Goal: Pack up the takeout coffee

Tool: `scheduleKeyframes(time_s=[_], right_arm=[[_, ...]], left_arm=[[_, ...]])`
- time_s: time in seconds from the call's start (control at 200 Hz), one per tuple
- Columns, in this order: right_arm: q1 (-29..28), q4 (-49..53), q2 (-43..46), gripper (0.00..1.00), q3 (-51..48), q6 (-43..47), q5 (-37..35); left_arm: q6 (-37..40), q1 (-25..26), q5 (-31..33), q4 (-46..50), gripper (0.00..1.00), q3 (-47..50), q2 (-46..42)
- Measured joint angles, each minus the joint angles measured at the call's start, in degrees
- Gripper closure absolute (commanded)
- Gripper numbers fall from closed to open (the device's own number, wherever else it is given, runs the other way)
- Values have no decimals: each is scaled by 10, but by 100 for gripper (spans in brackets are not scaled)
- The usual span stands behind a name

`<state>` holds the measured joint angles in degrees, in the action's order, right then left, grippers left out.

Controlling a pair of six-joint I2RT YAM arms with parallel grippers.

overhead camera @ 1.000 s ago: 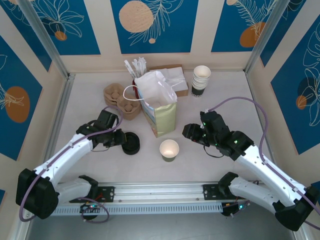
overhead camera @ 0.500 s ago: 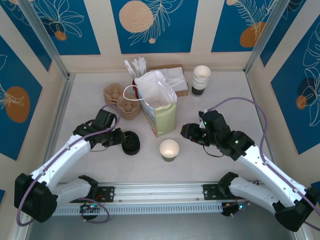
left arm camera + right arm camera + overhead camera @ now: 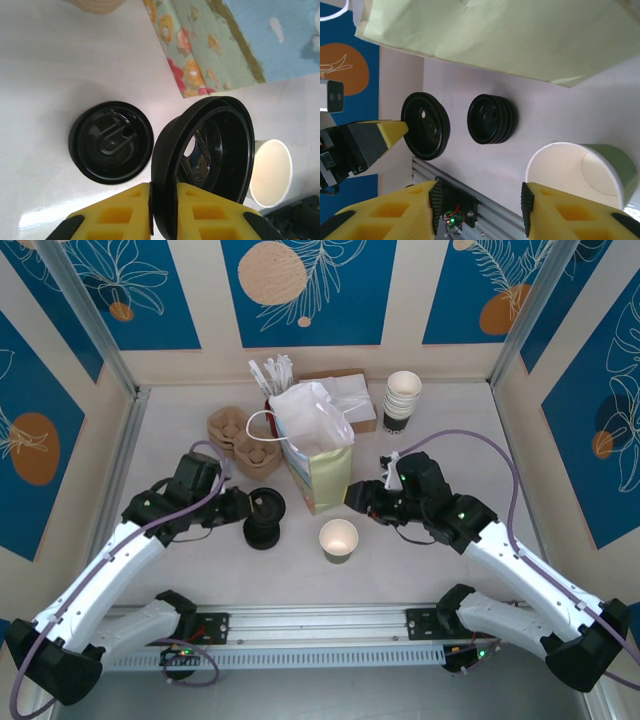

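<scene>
From high at the near edge we look down over the whole tabletop point(image 3: 170, 430). Our left wrist view sits close above the stack point(image 3: 111, 142), facing bag point(image 3: 210, 45) and cup point(image 3: 270, 172). Our right wrist view, low and close, faces left; both share stack, cup, bag and lid point(image 3: 220, 150).

The paper cup point(image 3: 338, 538) is cream inside and green outside. The lid point(image 3: 210, 160) and the lid pile point(image 3: 111, 142) are black. The bag point(image 3: 200, 50) is pale green with orange flowers.

Lidless white paper cup point(image 3: 338, 539), upright, cream inside, dark-banded base.
</scene>
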<state>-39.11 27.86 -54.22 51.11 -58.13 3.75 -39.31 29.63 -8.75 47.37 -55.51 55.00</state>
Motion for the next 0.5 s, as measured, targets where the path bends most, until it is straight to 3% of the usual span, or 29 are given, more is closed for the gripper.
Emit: scheduleKeyframes(time_s=[0.5], right_arm=[[-43,-34,-47,46,24,-6,25]], left_arm=[[-47,47,-34,-8,84,-24,-7]])
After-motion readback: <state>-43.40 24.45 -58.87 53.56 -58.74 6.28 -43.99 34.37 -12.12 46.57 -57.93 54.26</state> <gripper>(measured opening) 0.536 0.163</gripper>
